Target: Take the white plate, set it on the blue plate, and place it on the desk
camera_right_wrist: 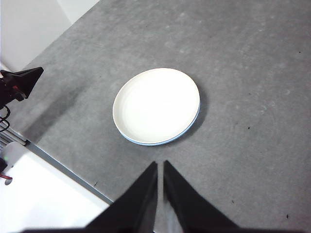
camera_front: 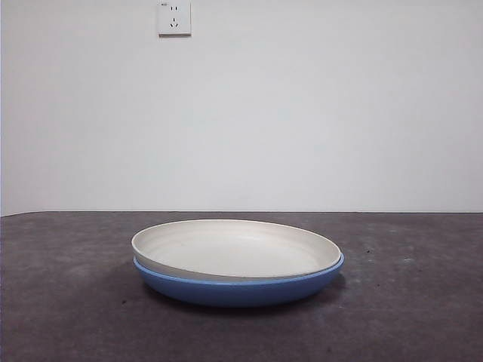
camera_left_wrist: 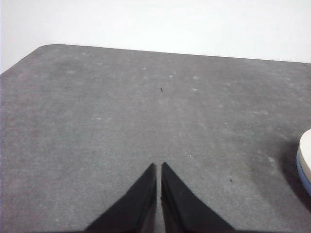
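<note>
The desk (camera_front: 68, 302) fills the lower part of the front view, a dark grey, mottled top running back to a white wall (camera_front: 302, 113) with a socket (camera_front: 174, 18) high up, left of centre. Small pale specks and a few dark flecks mark the surface.

The blue plate (camera_front: 234, 290) sits on the desk near the middle, close to the front camera. Only its glossy outer wall and a thin strip of rim show. The white plate (camera_front: 235, 249) lies nested in it, covering almost the whole inside. It seems to sit slightly off centre or tilted: on the left its rim stands above and a little past the blue rim, while on the right the blue rim shows level with it. Faint rings run round its inside.

From the right wrist view the stacked plates lie well apart from the right gripper (camera_right_wrist: 160, 167), which hangs high above the desk with its two black jaws pressed together and nothing between them. A thin blue crescent edges the white plate there. The other arm's black tip shows at that picture's edge, over the desk's border.

The left gripper (camera_left_wrist: 159, 168) hangs over bare desk, jaws closed and empty, with the plates just peeping in at the edge of its view.
</note>
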